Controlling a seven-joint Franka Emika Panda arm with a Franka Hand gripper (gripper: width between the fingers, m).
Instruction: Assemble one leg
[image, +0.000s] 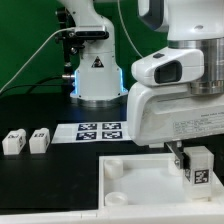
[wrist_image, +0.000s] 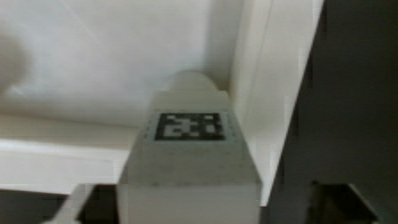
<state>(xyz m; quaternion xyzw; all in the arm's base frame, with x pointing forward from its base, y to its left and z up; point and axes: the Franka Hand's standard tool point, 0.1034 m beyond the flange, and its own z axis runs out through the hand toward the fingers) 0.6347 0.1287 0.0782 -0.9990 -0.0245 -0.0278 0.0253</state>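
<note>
The gripper's open fingers stand around one upright leg, tag facing out, as it stands in the near corner of the square panel (image: 135, 188) toward the exterior view's right, likely to grip it and turn it in the corner socket there

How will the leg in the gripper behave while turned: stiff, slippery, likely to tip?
The leg looks like a solid blocky piece, so probably stiff. Its smooth white faces may slide a little in the gripper. Small beside the panel, so likely light; its flat sides should not roll.
</note>
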